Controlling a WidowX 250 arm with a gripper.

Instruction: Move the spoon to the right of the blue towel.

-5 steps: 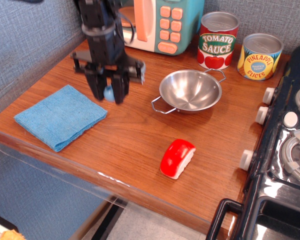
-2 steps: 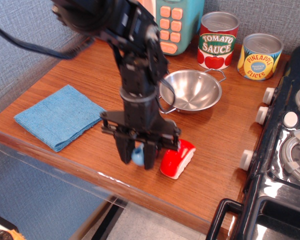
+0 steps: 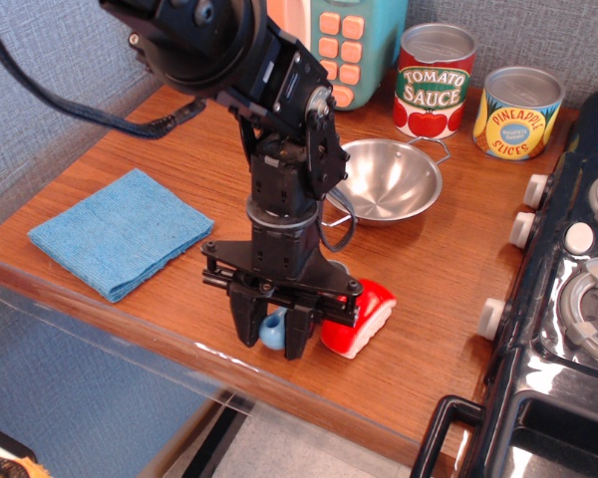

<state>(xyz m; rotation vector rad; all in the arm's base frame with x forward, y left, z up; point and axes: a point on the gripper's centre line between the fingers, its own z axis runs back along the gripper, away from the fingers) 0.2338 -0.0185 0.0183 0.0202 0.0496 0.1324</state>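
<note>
Near the front edge of the wooden table (image 3: 448,299), the gripper (image 3: 272,339) hangs low with its two dark fingers pointing down and clamped on the spoon (image 3: 273,330), whose light-blue plastic shows between them. Only that blue bit is visible from where I stand; the grey bowl of the spoon is hidden, so I cannot say how it is turned. Off to the left lies the blue towel (image 3: 120,231), flat and folded, well apart from the gripper. Just to the right, close against the arm, sits a red and white toy (image 3: 359,317), and farther back a steel bowl (image 3: 384,180).

It looks like the placing step: the spoon is already on the towel's right side and seems down at, or just above, the wood. The next move would call for letting the fingers part and lifting straight up, taking care not to nudge the red toy or push the spoon off the near edge.
</note>
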